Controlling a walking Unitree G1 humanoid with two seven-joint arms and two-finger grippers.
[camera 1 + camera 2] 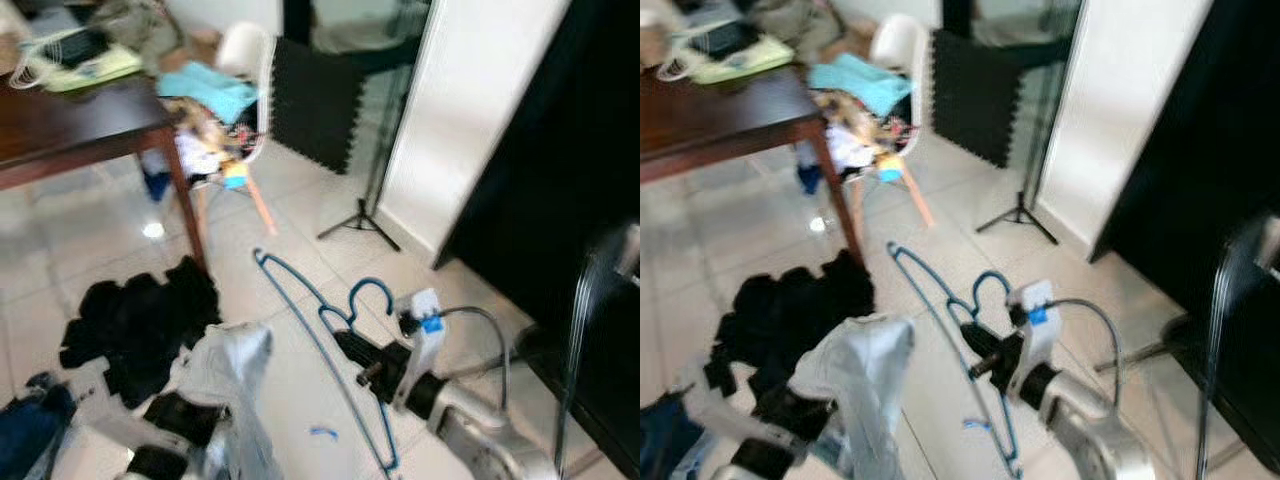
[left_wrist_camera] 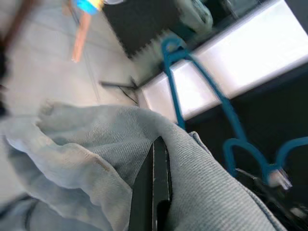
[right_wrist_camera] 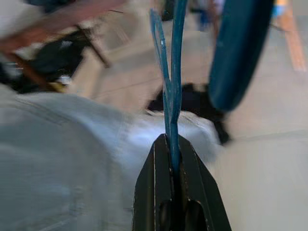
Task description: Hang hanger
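Pale grey garment [image 1: 232,385] is pinched by the left gripper [image 2: 155,192]; right gripper [image 3: 172,166] clamps the blue hanger [image 1: 330,345], which should be kept level while threading.

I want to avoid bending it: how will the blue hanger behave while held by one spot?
The blue hanger looks like thin wire, so probably light and springy. The right gripper pinches it with its jaws shut, and the long frame sticks out past them, so it may sway or twist. The pale garment in the left gripper looks floppy.
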